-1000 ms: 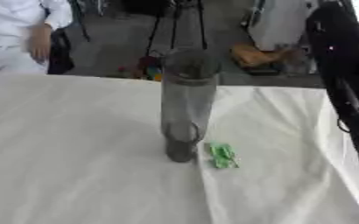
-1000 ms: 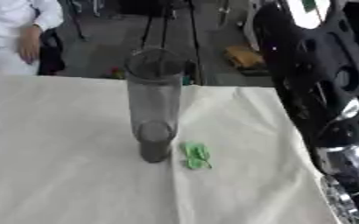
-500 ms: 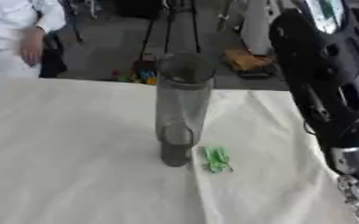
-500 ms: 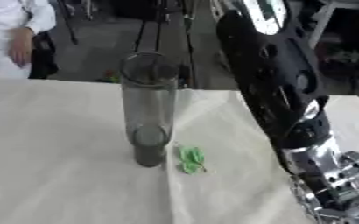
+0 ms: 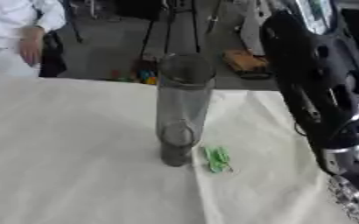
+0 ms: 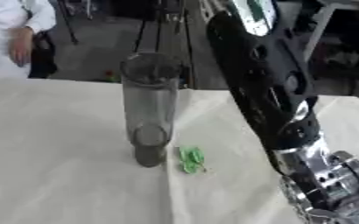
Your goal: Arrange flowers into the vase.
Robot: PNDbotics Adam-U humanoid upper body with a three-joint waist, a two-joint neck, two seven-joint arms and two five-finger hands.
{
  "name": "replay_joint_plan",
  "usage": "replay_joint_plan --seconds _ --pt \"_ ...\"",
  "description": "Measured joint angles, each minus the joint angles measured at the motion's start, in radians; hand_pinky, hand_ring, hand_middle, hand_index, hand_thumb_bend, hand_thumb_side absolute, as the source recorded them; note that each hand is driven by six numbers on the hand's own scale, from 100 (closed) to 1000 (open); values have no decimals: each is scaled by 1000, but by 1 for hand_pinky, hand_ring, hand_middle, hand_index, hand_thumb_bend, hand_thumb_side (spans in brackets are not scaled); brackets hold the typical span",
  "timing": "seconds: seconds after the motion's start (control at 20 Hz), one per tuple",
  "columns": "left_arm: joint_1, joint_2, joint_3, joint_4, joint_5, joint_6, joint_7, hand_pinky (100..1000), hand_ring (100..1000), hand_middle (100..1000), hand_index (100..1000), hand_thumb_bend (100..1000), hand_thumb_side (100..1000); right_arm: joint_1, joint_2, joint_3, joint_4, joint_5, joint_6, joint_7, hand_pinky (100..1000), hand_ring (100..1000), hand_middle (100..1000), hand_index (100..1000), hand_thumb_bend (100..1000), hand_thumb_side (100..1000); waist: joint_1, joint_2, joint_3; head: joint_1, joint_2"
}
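A tall clear glass vase (image 5: pixel 180 109) stands upright on the white tablecloth (image 5: pixel 68 148), near the middle; I see nothing in it. A small green leafy piece (image 5: pixel 217 159) lies flat on the cloth just right of the vase's foot. My right arm (image 6: pixel 271 96), black with a silver wrist joint, comes down from the upper right and passes to the right of the vase and the green piece. Its hand is cut off by the bottom edge. No flower blooms show. My left hand is in neither view.
The table's far edge (image 5: pixel 98 81) runs behind the vase, with a dark floor, stand legs and a brown object (image 5: pixel 244 63) beyond. A person in white (image 5: pixel 18 30) sits at the far left, off the table.
My right arm has moved a little toward the vase and now fills more of the view. The camera has shifted a little. The vase and green piece stay put.
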Motion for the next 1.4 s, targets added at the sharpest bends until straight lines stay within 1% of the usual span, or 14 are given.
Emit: replay_joint_plan --seconds 0.2,0.55,0.75,0.85,1.15,1.4 --pt "-4 0 0 0 3 0 0 877 908 864 955 100 1000 0 12 0 0 -25 -9 -9 100 100 100 100 193 340 -3 -1 3 4 1" --pt "-5 -1 0 0 4 0 0 877 908 864 955 100 1000 2 29 0 0 -70 -20 -21 100 100 100 100 193 345 -10 -13 3 15 14" --pt "-5 -4 0 0 4 0 0 877 908 864 954 100 1000 17 37 0 -1 -89 -23 -24 100 100 100 100 196 347 -15 -17 -1 24 22" --pt "-5 -5 0 0 4 0 0 877 907 864 954 100 1000 35 29 0 -10 -106 -23 -24 100 100 100 100 197 347 -18 -21 -4 29 27" --pt "-5 -8 0 0 4 0 1 877 907 863 954 100 1000 81 -22 0 -43 -175 -19 -20 100 100 100 100 201 346 -24 -27 -11 39 30" --pt "-5 -8 0 0 4 0 3 877 907 863 954 100 1000 99 -36 0 -53 -196 -15 -15 100 100 100 100 199 349 -28 -32 -16 44 36"
